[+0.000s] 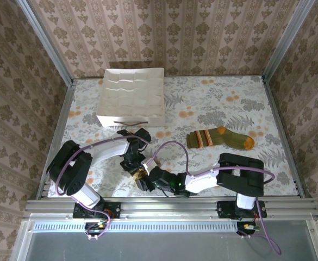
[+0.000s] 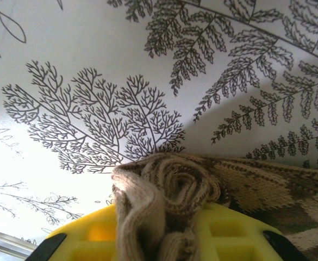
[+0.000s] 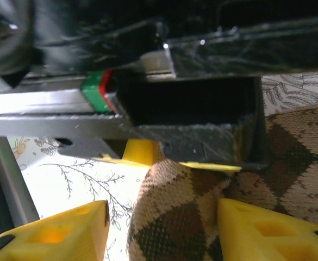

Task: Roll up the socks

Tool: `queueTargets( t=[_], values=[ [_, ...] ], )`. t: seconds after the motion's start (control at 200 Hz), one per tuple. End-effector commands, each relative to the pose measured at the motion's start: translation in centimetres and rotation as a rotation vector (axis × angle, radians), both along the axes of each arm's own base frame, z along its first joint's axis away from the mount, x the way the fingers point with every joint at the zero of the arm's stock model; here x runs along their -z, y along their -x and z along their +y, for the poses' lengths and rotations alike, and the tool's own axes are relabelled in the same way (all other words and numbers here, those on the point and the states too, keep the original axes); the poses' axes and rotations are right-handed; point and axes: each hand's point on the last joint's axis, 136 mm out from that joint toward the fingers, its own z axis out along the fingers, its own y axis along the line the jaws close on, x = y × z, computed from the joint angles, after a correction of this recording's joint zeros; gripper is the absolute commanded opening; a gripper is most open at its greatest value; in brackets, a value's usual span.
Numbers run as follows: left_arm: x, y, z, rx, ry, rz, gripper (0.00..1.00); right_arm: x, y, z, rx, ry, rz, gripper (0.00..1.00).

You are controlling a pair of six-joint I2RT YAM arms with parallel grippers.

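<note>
My left fingers [image 2: 229, 234] clench the coiled end of the argyle sock [image 2: 164, 190], near centre; my right fingers [image 3: 55, 231] straddle its flat length, released. Rolling is under way; next, I judge, the coil must be wound onward tightly. The olive sock [image 1: 221, 138] lies farther right.

The tray [image 1: 131, 92] sits on the tabletop [image 1: 213, 103] near its back-left corner, the far sock [image 1: 221, 138] lies right of centre, well apart from it, and the near sock [image 1: 138, 173] lies by the front edge, between the left gripper [image 1: 132, 163] and the right gripper [image 1: 148, 176].
</note>
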Motion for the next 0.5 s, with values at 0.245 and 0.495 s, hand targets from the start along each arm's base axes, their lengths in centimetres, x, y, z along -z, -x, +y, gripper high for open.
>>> queueTargets(
  t=[0.245,0.495],
  values=[
    [1.4,1.1,0.7,0.025,-0.002,0.013,0.04,5.7,-0.9,-3.6,0.147,0.178,0.208,0.09],
    [-2.6,-2.3,-1.2,0.007,0.179,-0.19,0.64,8.8,0.8,-6.5,0.17,0.181,0.347,0.0]
  ],
)
